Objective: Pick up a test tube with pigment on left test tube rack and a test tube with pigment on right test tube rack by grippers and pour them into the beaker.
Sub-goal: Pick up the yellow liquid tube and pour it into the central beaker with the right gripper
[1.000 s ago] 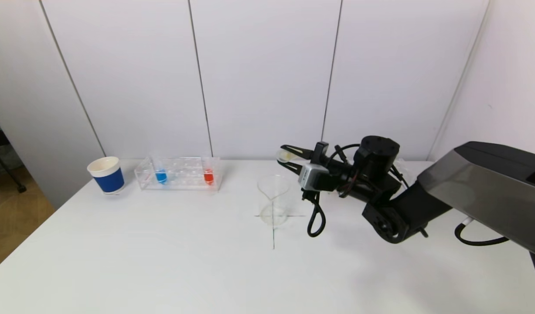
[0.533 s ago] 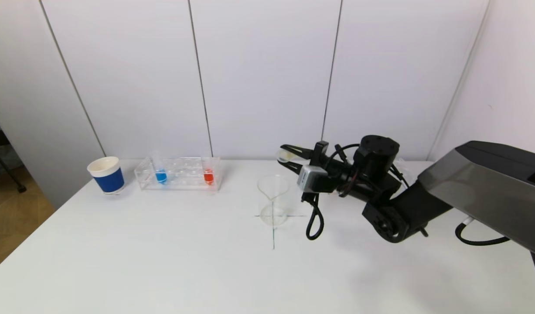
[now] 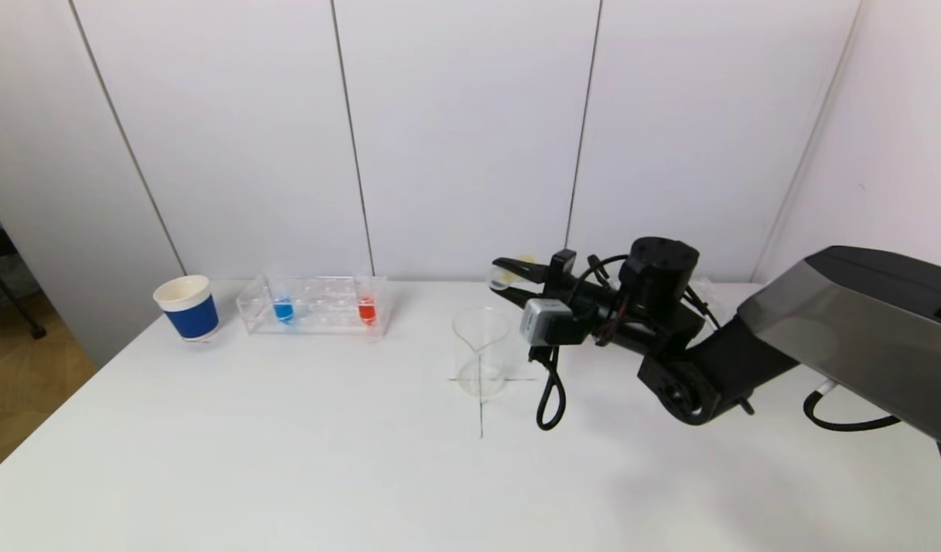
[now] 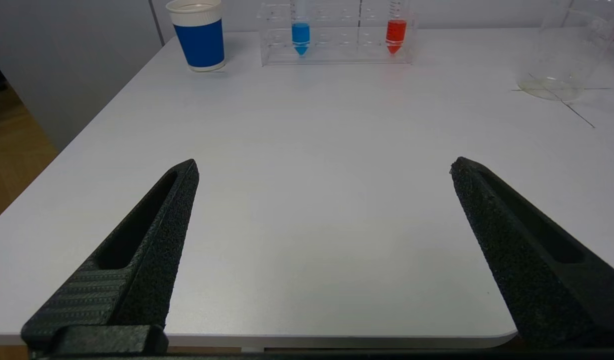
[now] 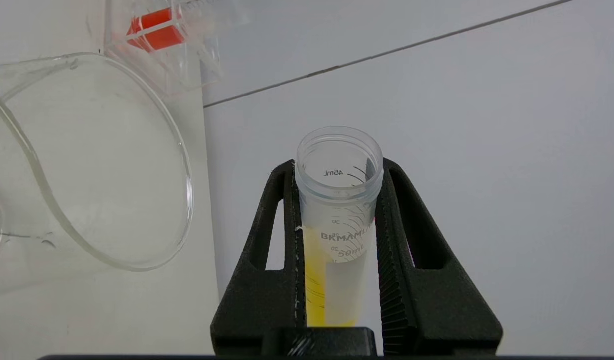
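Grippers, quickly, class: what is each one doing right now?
Left gripper: open, empty, well above the table's near edge.
Right gripper: shut on the tube of yellow pigment, beside the beaker.

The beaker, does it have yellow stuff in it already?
No, the beaker looks clear and empty, and the yellow liquid sits inside the test tube that the right claw grips beside it.

A white worktop [image 3: 286, 460] is carrying everything. A blue paper cup [image 3: 186, 308] is standing near its far left corner, a clear test tube rack [image 3: 317, 305] is sitting just beside it, and a glass beaker [image 3: 481, 351] is resting upright on a thin cross mark [image 3: 481, 410] near the middle.
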You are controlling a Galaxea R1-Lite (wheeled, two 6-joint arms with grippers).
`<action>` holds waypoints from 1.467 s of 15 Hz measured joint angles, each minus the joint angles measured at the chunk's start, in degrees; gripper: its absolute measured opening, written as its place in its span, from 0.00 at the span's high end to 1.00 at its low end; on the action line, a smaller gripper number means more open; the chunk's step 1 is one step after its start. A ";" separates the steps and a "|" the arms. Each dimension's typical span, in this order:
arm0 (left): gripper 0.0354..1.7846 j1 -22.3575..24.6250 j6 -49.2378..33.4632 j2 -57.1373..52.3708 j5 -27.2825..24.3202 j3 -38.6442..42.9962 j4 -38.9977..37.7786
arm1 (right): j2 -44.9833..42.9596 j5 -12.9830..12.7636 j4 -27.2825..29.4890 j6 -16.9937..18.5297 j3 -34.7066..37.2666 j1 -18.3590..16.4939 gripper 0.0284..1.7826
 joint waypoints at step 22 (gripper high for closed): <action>0.01 0.00 -0.02 0.00 0.00 0.00 0.00 | -2.76 -0.37 11.56 -13.59 -0.04 0.91 0.75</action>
